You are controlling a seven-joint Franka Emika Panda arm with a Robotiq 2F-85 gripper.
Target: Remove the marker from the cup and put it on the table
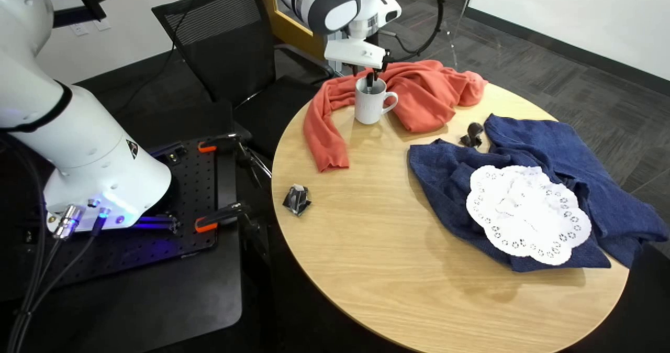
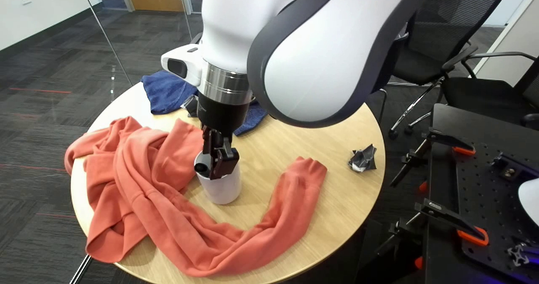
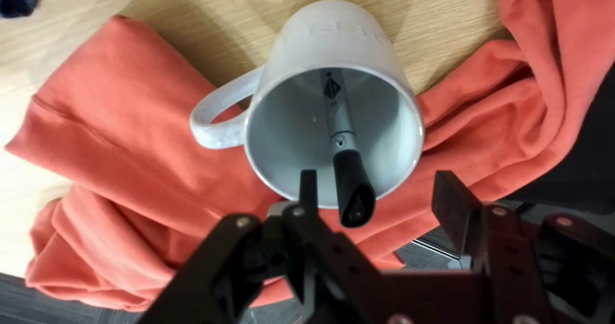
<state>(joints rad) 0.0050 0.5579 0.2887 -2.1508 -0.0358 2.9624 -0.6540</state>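
Observation:
The white mug (image 1: 369, 107) stands upright on the round tan table (image 1: 377, 227), with red cloth around it. It also shows in an exterior view (image 2: 221, 190) and in the wrist view (image 3: 331, 40). The marker (image 3: 353, 180) leans inside the mug, its black end rising past the rim and its grey section down inside. Its black end also shows in both exterior views (image 1: 370, 80) (image 2: 202, 168). My gripper (image 3: 376, 175) is open above the mug. In the wrist view the marker's black end appears between the fingers, nearer the left one, with gaps visible on both sides.
A red garment (image 1: 419, 96) lies behind and beside the mug. A blue cloth (image 1: 450, 185) with a white lacy doily (image 1: 528, 214) lies across the table. Small black crumpled objects lie near the table edge (image 1: 297, 200) and by the blue cloth (image 1: 473, 134).

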